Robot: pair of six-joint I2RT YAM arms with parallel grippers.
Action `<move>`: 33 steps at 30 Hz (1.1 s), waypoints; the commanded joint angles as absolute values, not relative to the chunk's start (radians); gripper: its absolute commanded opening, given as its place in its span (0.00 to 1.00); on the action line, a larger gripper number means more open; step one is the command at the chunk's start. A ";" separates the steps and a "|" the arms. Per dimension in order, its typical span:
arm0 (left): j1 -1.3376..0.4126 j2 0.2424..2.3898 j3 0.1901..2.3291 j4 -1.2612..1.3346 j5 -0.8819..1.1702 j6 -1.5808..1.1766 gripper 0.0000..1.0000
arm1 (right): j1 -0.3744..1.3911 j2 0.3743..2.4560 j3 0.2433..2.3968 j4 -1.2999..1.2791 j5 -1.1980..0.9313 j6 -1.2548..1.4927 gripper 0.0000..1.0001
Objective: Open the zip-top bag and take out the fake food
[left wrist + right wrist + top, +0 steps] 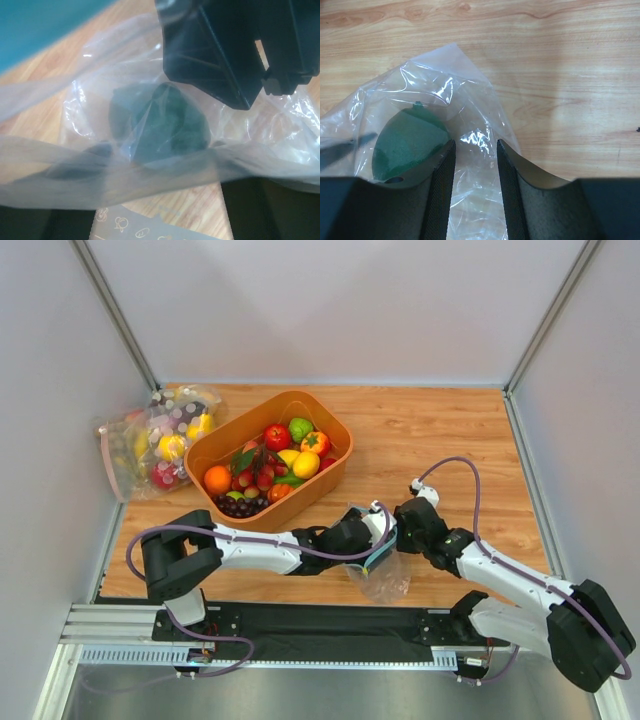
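Observation:
The zip-top bag (385, 578), clear with a teal strip, lies on the wood between both grippers. It shows close up in the left wrist view (90, 120) and the right wrist view (435, 90). A dark green avocado-like fruit (165, 125) (405, 140) sits inside it. My left gripper (372, 540) (160, 220) has its fingers far apart, with the bag's film stretched across them. My right gripper (398, 538) (476, 150) stands over the bag, its jaws a narrow gap apart with loose film between them. An orange (217, 478) and red strawberry pieces (258, 476) lie in the bin.
An orange bin (322, 483) of plastic produce stands at the back left of centre. Clear bags with pink strips (160, 440) lie against the left wall. A black mat (330, 620) runs along the near edge. White walls enclose three sides.

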State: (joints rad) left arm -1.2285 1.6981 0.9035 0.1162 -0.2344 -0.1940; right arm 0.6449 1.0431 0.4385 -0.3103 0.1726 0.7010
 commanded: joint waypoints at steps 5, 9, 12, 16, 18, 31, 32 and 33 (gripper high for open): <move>-1.223 1.692 0.896 0.161 -0.189 -0.150 0.59 | 0.647 1.032 0.445 -0.295 0.156 0.686 0.41; -1.223 1.648 0.879 0.134 -0.149 -0.149 0.50 | 0.649 1.035 0.446 -0.287 0.152 0.686 0.41; -1.221 1.579 0.853 0.103 -0.129 -0.149 0.47 | 0.649 1.032 0.445 -0.296 0.160 0.681 0.41; -1.223 1.461 0.818 0.058 -0.110 -0.141 0.47 | 0.649 1.020 0.440 -0.299 0.160 0.678 0.40; -1.223 1.448 0.824 0.028 -0.120 -0.135 0.48 | 0.647 1.014 0.439 -0.288 0.150 0.678 0.41; -1.223 1.617 0.896 0.051 -0.189 -0.126 0.88 | 0.647 1.089 0.499 -0.262 0.123 0.660 0.44; -1.223 1.618 0.894 0.063 -0.195 -0.126 0.89 | 0.649 1.098 0.497 -0.259 0.118 0.658 0.44; -1.220 1.620 0.891 0.070 -0.205 -0.124 0.90 | 0.647 1.103 0.495 -0.255 0.114 0.658 0.44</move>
